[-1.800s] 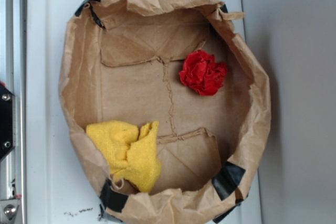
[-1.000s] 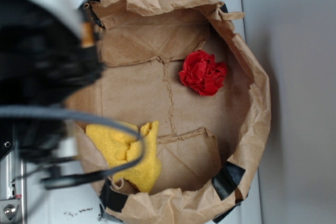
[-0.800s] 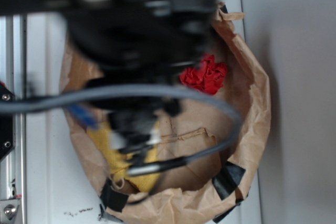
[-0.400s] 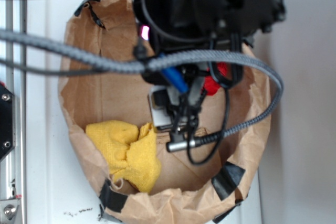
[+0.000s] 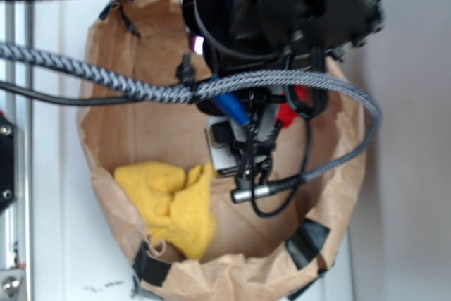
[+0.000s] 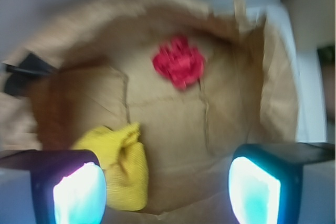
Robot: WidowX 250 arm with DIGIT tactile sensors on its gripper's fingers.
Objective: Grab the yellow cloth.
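The yellow cloth (image 5: 171, 206) lies bunched on the floor of the brown paper bag (image 5: 106, 125), at its lower left. In the wrist view the yellow cloth (image 6: 122, 166) sits just inside the left finger. My gripper (image 6: 165, 192) is open, its two glowing pads far apart with bare bag floor between them and nothing held. In the exterior view the arm and its cables hang over the bag's upper middle, with the gripper (image 5: 246, 156) to the right of the cloth and above it.
A smaller red ruffled cloth (image 6: 178, 66) lies further in on the bag floor; in the exterior view the red cloth (image 5: 289, 107) is mostly behind the arm. The bag's crumpled walls ring both cloths. Braided cables (image 5: 127, 86) cross the bag. The bag stands on a white surface (image 5: 60, 174).
The arm swung in from the left and now hovers over the bag's upper middle, covering most of the red cloth. Both cloths lie where they were.
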